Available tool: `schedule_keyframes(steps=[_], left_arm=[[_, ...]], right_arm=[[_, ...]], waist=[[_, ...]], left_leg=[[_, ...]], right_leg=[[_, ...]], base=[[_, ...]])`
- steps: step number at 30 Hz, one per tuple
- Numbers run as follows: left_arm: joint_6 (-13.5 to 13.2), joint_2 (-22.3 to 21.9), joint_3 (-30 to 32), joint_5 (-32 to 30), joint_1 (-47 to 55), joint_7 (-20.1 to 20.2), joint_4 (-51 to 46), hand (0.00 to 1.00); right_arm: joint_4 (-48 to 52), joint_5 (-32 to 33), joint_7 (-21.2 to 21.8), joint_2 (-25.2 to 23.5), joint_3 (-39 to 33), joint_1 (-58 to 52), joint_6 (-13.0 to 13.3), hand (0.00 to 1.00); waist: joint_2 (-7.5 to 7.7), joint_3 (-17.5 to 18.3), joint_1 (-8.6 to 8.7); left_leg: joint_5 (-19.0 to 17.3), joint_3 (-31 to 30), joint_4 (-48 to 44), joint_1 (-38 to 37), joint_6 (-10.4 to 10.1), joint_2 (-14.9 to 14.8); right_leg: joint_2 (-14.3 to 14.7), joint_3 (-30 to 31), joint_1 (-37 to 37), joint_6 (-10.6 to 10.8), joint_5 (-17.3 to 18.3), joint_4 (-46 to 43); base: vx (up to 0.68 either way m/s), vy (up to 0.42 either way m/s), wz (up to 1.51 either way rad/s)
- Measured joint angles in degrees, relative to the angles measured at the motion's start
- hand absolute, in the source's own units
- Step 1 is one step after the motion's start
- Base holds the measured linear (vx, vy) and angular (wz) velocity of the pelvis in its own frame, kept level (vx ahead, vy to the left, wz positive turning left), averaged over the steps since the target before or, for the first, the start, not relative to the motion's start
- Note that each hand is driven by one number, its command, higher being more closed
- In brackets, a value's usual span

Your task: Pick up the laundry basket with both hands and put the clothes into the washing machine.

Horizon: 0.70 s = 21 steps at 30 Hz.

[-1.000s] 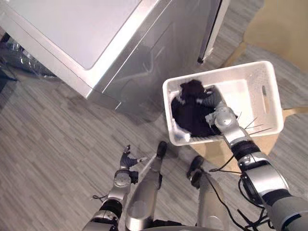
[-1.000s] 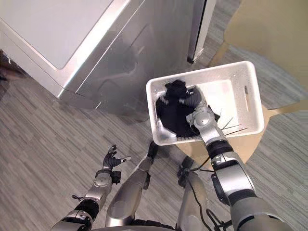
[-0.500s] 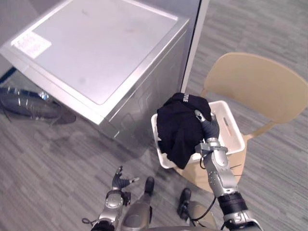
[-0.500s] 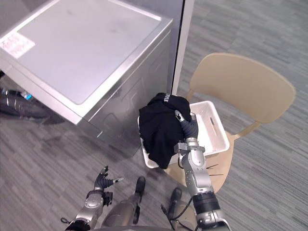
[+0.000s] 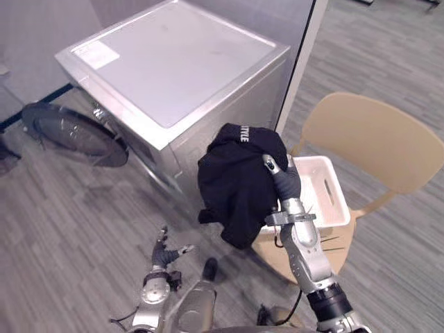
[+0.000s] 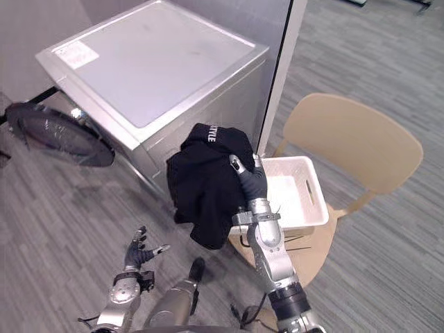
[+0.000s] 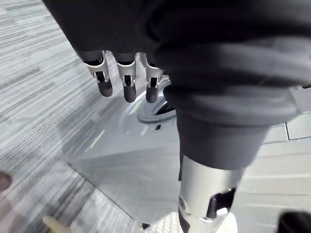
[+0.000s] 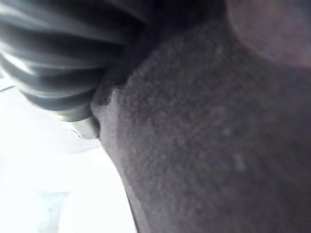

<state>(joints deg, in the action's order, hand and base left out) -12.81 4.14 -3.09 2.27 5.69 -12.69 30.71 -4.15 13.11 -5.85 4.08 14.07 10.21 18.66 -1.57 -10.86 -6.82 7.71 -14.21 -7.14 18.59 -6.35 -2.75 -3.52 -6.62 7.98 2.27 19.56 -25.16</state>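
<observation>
While the right hand (image 5: pixel 281 179) is up at the near left corner of the white basket (image 5: pixel 327 201), a black garment (image 5: pixel 236 184) hangs from it, bunched in its grip and drooping down past the basket's left wall. The cloth is clear of the basket floor, which I see bare and white inside. The right wrist view shows dark fabric pressed against the ribbed cover, and that hand is clenched on the cloth

Basket sits on the seat of a tan chair (image 5: pixel 374 135), just right of the washing machine (image 5: pixel 173 76). The machine is a silver box with a flat top; its round door (image 5: pixel 73 135) stands swung open at the left, low near the grey striped floor (image 5: pixel 62 229). The garment hangs in front of the machine's right front corner, between the machine and the basket, well apart from the door opening

Left hand (image 5: pixel 164 251) is low by the floor, released, holding nothing; its fingers (image 7: pixel 127 80) hang straight in the left wrist view
</observation>
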Motion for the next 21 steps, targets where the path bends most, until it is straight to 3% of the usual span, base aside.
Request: schedule_keyframes(steps=[1,2,3,4,7,9,10,11,12,14,21], left_arm=[[0.01,-0.51,-1.68,1.01,0.58,0.14,-2.93,0.00],[-0.22,-0.47,-3.47,2.44,0.93,0.29,-6.34,0.00],[-0.43,-0.40,-4.10,2.78,0.69,0.39,-7.09,0.00],[-0.52,-0.43,-4.72,3.22,-0.40,0.64,-8.66,0.00],[-1.64,-0.25,-6.26,3.00,-0.44,1.61,-15.58,0.00],[-3.24,-0.33,-6.25,2.92,-0.57,1.59,-18.83,0.00],[-4.28,-0.38,-6.48,2.89,-1.16,1.62,-20.30,0.00],[-4.86,-0.39,-7.01,2.79,-1.98,1.59,-20.81,0.00],[-5.53,-0.38,-8.94,2.43,-3.22,1.51,-21.26,0.00],[-5.66,-0.07,-11.08,1.35,-4.19,1.54,-21.47,0.00],[-5.60,2.28,-16.64,-0.77,-5.73,1.29,-21.44,0.00]], right_arm=[[-1.52,-0.58,-0.69,0.73,-0.33,-0.03,-0.07,1.00],[-2.32,-2.13,-1.59,1.73,-0.46,-0.02,-0.60,1.00],[-2.48,-2.91,-1.73,1.97,-0.62,0.06,-1.03,1.00],[-2.76,-3.93,-1.73,2.26,-1.05,0.74,-1.34,1.00],[-3.43,-4.72,-1.60,3.52,-1.67,1.78,-1.38,1.00],[-3.42,-4.82,-1.28,4.34,-1.07,1.80,-1.38,1.00],[-3.41,-4.82,-0.74,4.63,-0.47,1.82,-1.35,1.00],[-3.41,-4.86,-0.01,4.64,-0.25,1.82,-1.35,1.00],[-3.40,-5.00,1.18,4.91,0.61,1.86,-1.36,1.00],[-3.43,-5.27,2.20,4.76,1.71,1.88,-1.39,1.00],[-3.53,-5.13,5.98,2.69,9.99,1.97,-1.65,1.00]], waist=[[-0.89,-0.15,0.53],[-1.12,-0.27,1.00],[-1.16,-0.30,1.27],[-0.57,-0.59,1.44],[-0.66,-0.61,3.27],[-1.23,-0.20,3.18],[-1.98,0.34,3.30],[-2.23,0.51,3.44],[-3.54,1.46,4.22],[-4.57,2.22,4.68],[-3.27,3.94,4.35]], left_leg=[[0.70,-1.44,2.37,0.02,0.66,-0.91],[-1.07,0.50,6.02,-0.25,3.63,-2.16],[-3.48,2.23,7.54,-0.57,6.06,-2.59],[-8.28,7.36,8.40,-0.15,7.38,-2.63],[-7.48,13.76,-3.92,-0.72,6.15,-0.13],[-8.18,16.25,-10.19,-3.65,5.83,-1.38],[-9.52,17.29,-10.66,-7.08,4.40,-2.16],[-9.67,17.92,-8.26,-9.76,3.95,-2.45],[-8.73,18.33,-0.26,-13.77,3.21,-2.84],[-8.19,18.21,5.19,-15.64,2.31,-3.63],[-7.67,16.40,5.90,-17.53,1.56,-1.93]], right_leg=[[1.01,-1.97,0.71,-0.60,0.09,-1.14],[1.43,-4.04,1.34,-1.73,-0.22,-1.54],[1.20,-4.95,1.27,-2.58,-1.07,-0.60],[-0.12,-6.82,1.28,-3.70,-3.18,2.02],[-4.29,-10.79,1.46,-4.10,-4.95,3.14],[-4.52,-11.50,1.29,-4.30,-6.17,4.30],[-4.49,-12.17,1.26,-4.25,-7.22,5.50],[-4.41,-12.55,1.25,-3.91,-7.95,6.52],[-3.42,-13.97,1.23,-3.09,-9.42,8.53],[-2.49,-15.51,1.18,-2.45,-10.62,10.04],[-3.18,-15.98,-4.88,-0.06,-15.75,17.51]], base=[[-0.32,-0.257,0.84],[-0.30,-0.255,0.87],[-0.24,-0.189,0.88],[-0.22,-0.094,0.87],[-0.21,-0.065,0.77],[-0.15,-0.015,0.34],[-0.11,0.030,0.27],[-0.07,0.077,0.49],[-0.04,0.073,0.51],[-0.05,0.138,0.42],[-0.06,0.137,0.22]])
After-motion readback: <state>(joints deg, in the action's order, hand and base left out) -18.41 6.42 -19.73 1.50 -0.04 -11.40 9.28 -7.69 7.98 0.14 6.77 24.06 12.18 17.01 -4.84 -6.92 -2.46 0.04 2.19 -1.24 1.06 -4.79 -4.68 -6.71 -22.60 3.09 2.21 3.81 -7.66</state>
